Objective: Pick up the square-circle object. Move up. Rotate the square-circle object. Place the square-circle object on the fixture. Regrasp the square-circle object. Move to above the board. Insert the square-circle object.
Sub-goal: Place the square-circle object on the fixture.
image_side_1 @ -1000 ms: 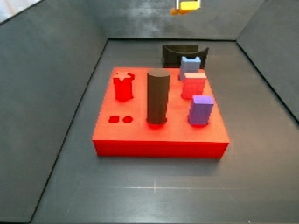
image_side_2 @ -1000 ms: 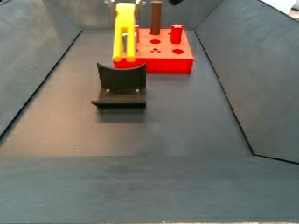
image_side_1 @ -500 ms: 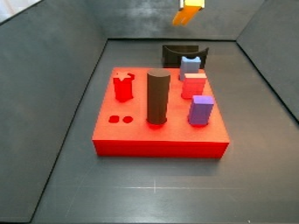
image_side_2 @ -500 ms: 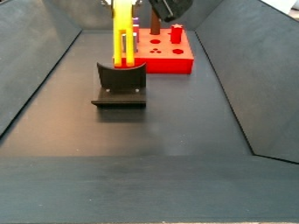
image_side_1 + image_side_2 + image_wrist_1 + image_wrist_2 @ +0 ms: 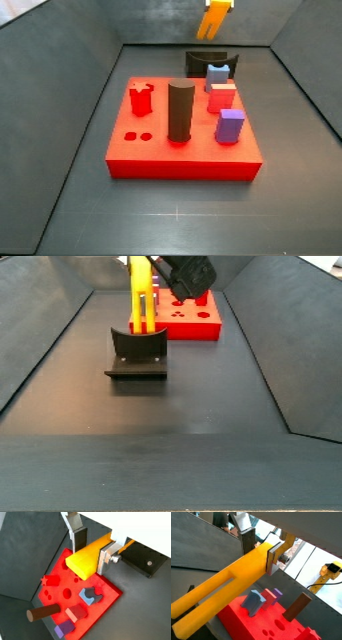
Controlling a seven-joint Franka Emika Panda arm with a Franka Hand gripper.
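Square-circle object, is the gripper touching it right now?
Touching. In a wrist view the gripper has its fingers pressed flat against the yellow square-circle object, no gap.

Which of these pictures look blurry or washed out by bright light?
In a wrist view, the background behind the gripper holding the square-circle object is overexposed white; in a side view the gripper is cut off by the frame edge; the board looks evenly lit and sharp.

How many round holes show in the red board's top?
7: two large ones, a pair and a cluster of three in the board top; others may be hidden. The gripper holds the square-circle object above.
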